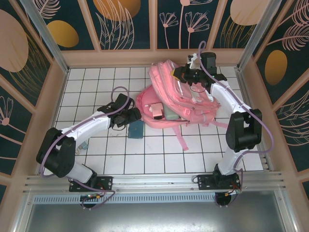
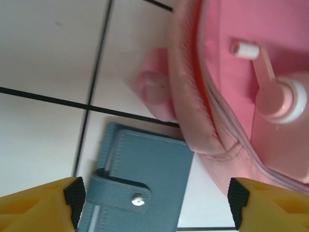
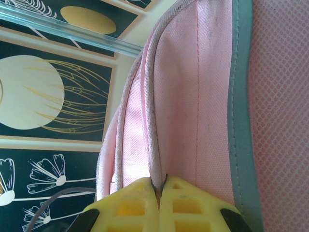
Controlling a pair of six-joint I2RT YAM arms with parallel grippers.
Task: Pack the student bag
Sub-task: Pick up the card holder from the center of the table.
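The student bag (image 1: 186,94), a large pink backpack, lies at the middle back of the tiled table with its mouth gaping to the left. My right gripper (image 1: 180,73) is shut on a seam of the bag's upper edge (image 3: 157,145), its yellow fingers (image 3: 130,205) pressed together on the fabric. My left gripper (image 1: 134,116) hovers open at the bag's mouth, over a teal snap wallet (image 2: 145,179) that lies flat on the tiles between its fingertips (image 2: 73,195). The right fingertip stands apart from the wallet. The bag's rim (image 2: 193,96) is just beyond.
Inside the open bag I see a small pink box-like item (image 1: 156,110) and a grey-green item (image 1: 172,114). A pink strap (image 1: 179,139) trails toward the front. Wooden walls (image 1: 48,101) enclose the table.
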